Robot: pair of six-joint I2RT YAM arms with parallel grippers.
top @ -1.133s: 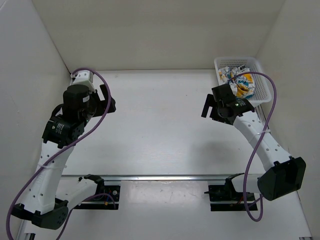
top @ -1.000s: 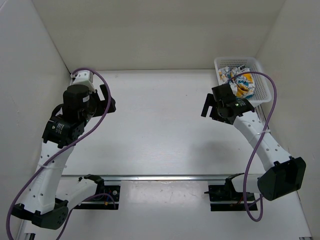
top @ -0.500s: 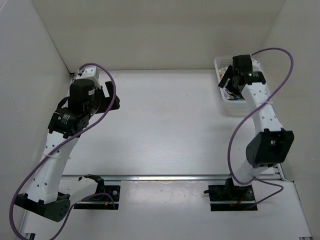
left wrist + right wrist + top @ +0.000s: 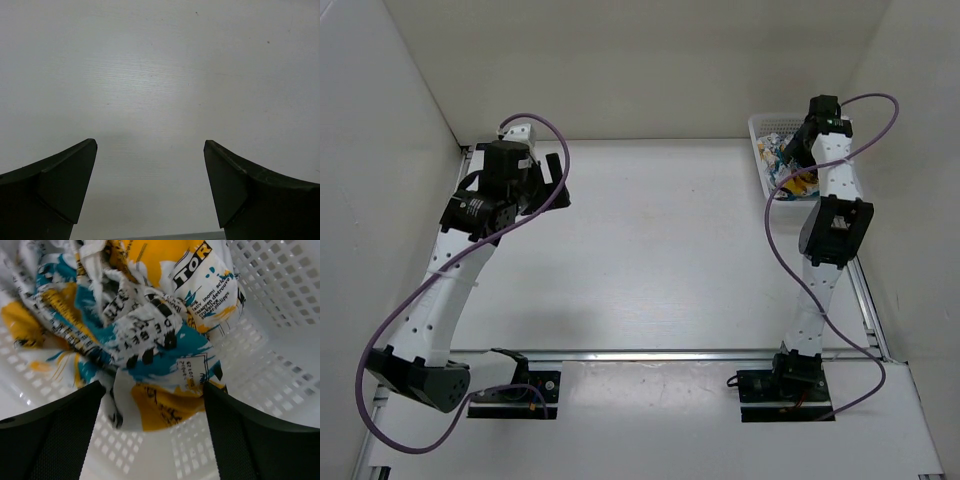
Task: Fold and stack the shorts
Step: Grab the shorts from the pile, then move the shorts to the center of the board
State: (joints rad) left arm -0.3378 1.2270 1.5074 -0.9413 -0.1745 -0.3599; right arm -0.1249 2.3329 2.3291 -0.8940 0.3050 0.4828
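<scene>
The shorts (image 4: 150,335), white with teal, yellow-orange and black print, lie crumpled in the white mesh basket (image 4: 762,128) at the back right; a little of them shows in the top view (image 4: 780,160). My right gripper (image 4: 154,390) is open just above the shorts inside the basket, its fingers (image 4: 60,435) either side of a yellow fold; in the top view it (image 4: 795,160) hangs over the basket. My left gripper (image 4: 150,150) is open and empty over bare table; in the top view it (image 4: 558,180) is at the back left.
The basket's mesh walls (image 4: 280,295) rise close around the right gripper. White enclosure walls (image 4: 380,150) stand left, back and right. A metal rail (image 4: 640,355) with the arm bases runs along the near edge.
My right arm has swung from left of the basket up and over it, lowering the gripper toward the shorts. My left arm has moved back and a little right.
</scene>
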